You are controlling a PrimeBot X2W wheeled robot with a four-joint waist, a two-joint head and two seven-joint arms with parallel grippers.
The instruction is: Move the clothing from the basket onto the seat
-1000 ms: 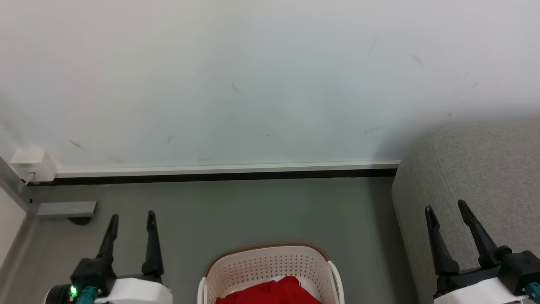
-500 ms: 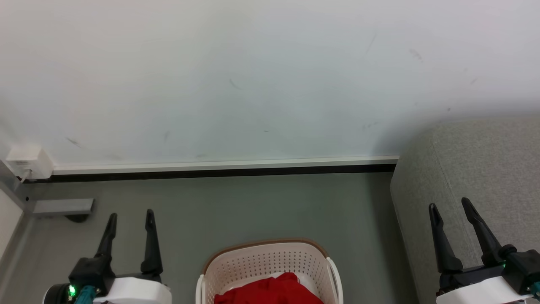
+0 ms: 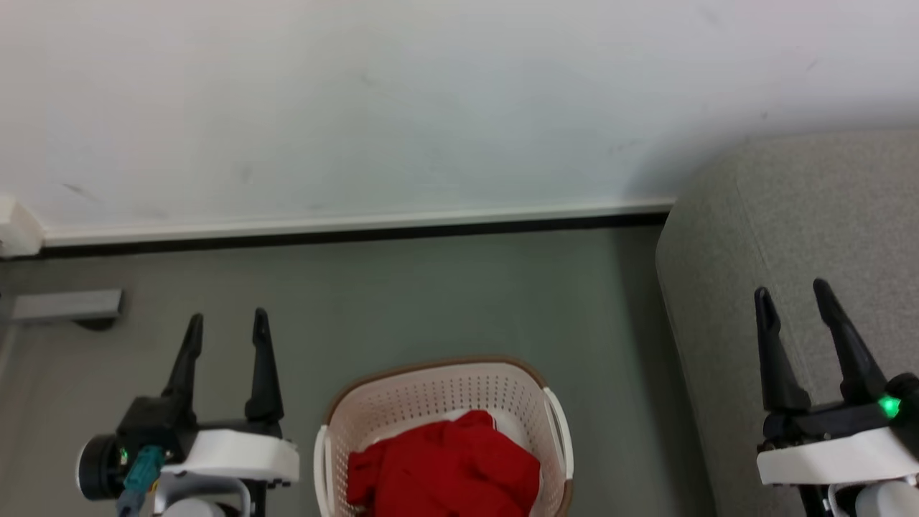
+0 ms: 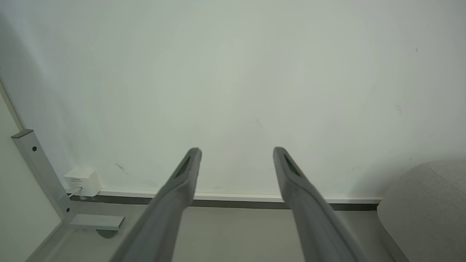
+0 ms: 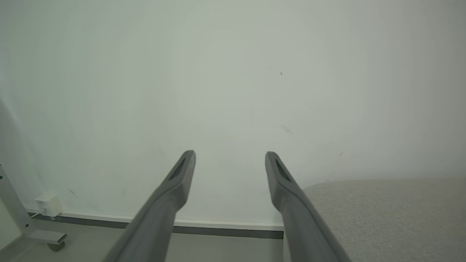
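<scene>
1. Head view: the clothing (image 3: pixel 445 470) lies bunched in the basket (image 3: pixel 431 366), which stands on the floor (image 3: pixel 431 287) at the bottom middle. The seat (image 3: pixel 790 215) rises to the right, and the part seen carries no red cloth. I judge the task not yet begun, with every garment left to lift out and carry across. The left tool (image 3: pixel 227 317) hangs left of the basket. The right tool (image 3: pixel 791 289) hangs in front of the seat's side. Both have their 2 fingers spread wide with nothing between them. Bare floor lies between the basket and the seat's rounded edge, and more between the basket and the wall (image 3: pixel 359 108). The basket's brown rim is the edge a tool must clear going in and coming out.

2. Left wrist view: the 2 fingers stand wide and empty, pointing at the wall above the skirting (image 4: pixel 233 198). A metal post (image 4: pixel 40 171) and a white box (image 4: pixel 83 180) bound the lower left. The seat's corner shows at the lower right.

3. Right wrist view: the fingers are again wide and empty. The seat's pale top runs just beside the right finger, and the stretch seen is bare, which looks like good room for laying the garments.
</scene>
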